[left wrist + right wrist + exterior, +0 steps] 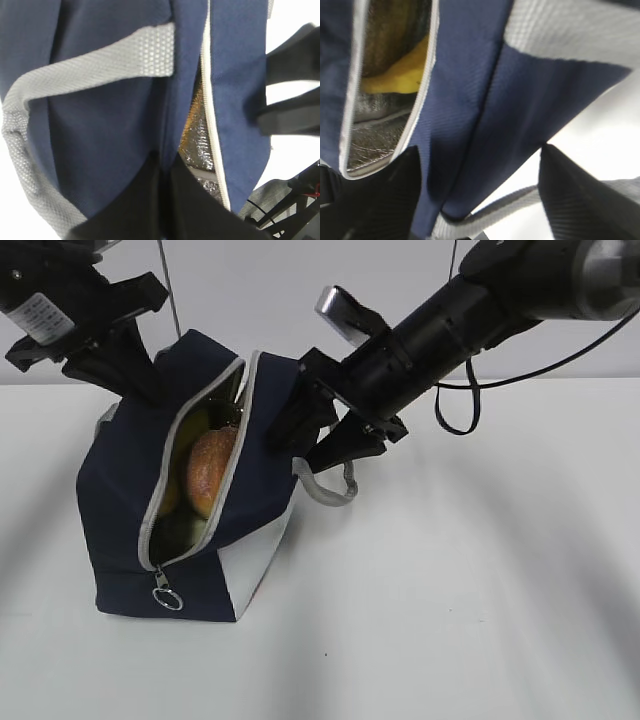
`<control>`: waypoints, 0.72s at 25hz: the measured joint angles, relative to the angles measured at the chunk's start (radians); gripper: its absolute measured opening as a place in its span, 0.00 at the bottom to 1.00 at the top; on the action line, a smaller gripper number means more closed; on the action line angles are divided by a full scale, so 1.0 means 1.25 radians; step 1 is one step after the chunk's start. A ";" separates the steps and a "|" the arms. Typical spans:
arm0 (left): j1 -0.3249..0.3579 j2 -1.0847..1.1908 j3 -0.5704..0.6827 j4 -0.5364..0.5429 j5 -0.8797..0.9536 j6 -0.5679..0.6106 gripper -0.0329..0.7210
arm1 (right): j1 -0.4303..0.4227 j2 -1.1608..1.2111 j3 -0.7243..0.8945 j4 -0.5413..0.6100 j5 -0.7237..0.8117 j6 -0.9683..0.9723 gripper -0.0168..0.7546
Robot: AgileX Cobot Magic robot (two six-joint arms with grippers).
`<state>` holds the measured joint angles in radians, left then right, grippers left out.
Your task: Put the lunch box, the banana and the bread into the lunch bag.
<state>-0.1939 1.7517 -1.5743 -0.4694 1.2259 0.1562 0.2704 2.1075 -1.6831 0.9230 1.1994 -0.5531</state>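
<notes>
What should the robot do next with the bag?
Probably zip it shut. The bread and banana already sit inside the lunch bag, both grippers are at its top edges, and the zipper pull still hangs at the bottom of the open slit.

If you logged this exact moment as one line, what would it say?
bag: tilted, unzipped | bread and banana: inside | left gripper: pinching a side of the bag by its opening | right gripper: closing on the other side

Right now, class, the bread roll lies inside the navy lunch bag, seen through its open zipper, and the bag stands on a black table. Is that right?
One detail is wrong: the table is white, not black, as the exterior view shows. The rest holds: the bread sits inside the lunch bag, visible through the open zipper.
</notes>
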 joint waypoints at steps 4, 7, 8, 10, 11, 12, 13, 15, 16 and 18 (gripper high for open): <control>0.000 0.000 0.000 0.002 0.000 0.000 0.04 | 0.018 0.011 0.000 -0.002 -0.005 0.002 0.38; 0.000 0.000 0.000 0.002 0.000 0.000 0.04 | 0.018 0.011 0.000 0.000 -0.008 0.002 0.08; 0.000 0.000 0.000 0.002 0.000 0.000 0.04 | 0.020 0.011 0.000 0.000 -0.008 0.004 0.04; -0.003 0.000 0.000 0.001 0.000 0.000 0.04 | 0.020 0.010 0.000 -0.006 -0.008 0.012 0.02; -0.008 0.000 0.000 0.002 -0.002 0.000 0.04 | 0.020 0.004 0.000 -0.013 -0.008 0.020 0.02; -0.016 0.000 0.000 0.002 -0.006 0.000 0.04 | 0.020 -0.004 0.000 -0.025 -0.008 0.033 0.02; -0.029 0.000 0.000 0.001 -0.012 0.000 0.04 | 0.020 -0.015 0.000 -0.041 -0.008 0.046 0.02; -0.058 0.000 0.000 -0.001 -0.028 0.000 0.04 | 0.020 -0.040 0.000 -0.081 -0.008 0.073 0.02; -0.075 0.000 0.000 -0.002 -0.038 0.000 0.04 | 0.020 -0.056 0.000 -0.106 -0.004 0.091 0.02; -0.109 0.000 0.000 -0.005 -0.068 0.000 0.04 | 0.020 -0.084 0.000 -0.145 0.004 0.115 0.01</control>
<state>-0.3301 1.7517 -1.5743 -0.4756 1.1404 0.1562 0.2949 2.0026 -1.6831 0.7420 1.2038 -0.4096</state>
